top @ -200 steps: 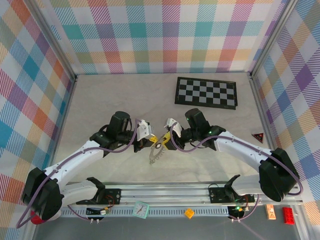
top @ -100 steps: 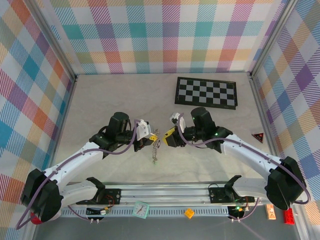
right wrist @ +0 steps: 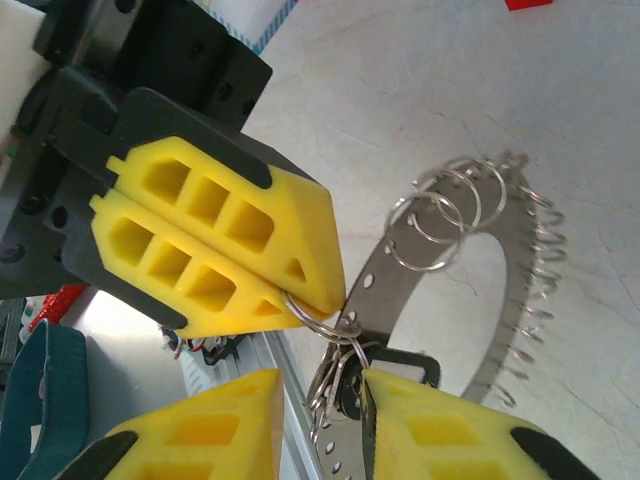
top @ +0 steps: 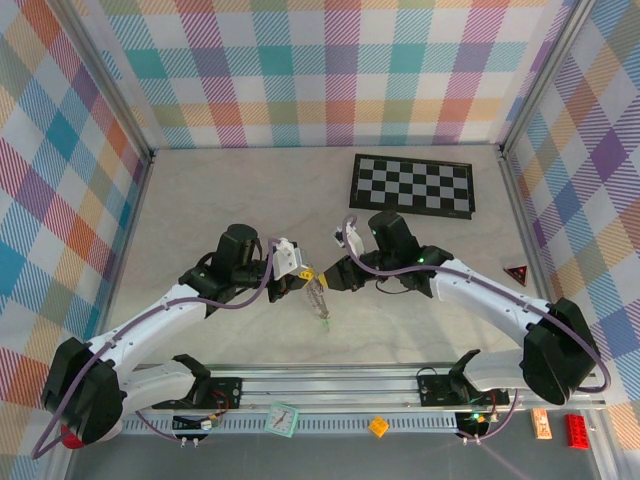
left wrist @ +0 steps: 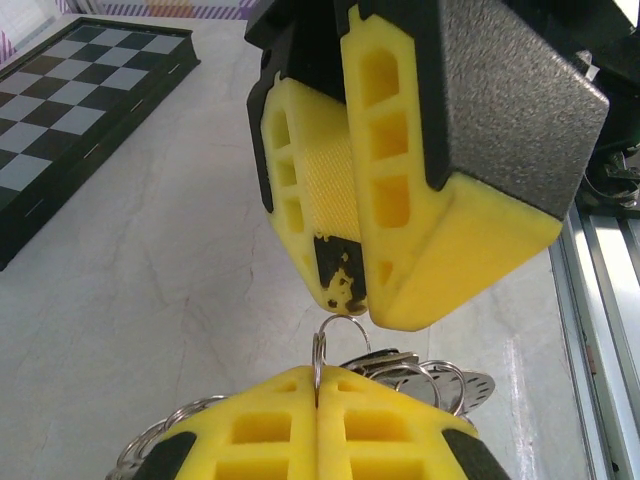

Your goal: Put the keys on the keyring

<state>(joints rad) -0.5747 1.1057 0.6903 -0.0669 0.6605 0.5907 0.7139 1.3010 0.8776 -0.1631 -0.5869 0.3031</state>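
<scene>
Right jaws now meet left jaws over the keyring.

Both arms reach inward, meet at frame centre. Left hand fingers pressed fully together. Right hand tip to tip with it, fingers slightly apart.

Pastel plaid walls, pale tabletop
</scene>
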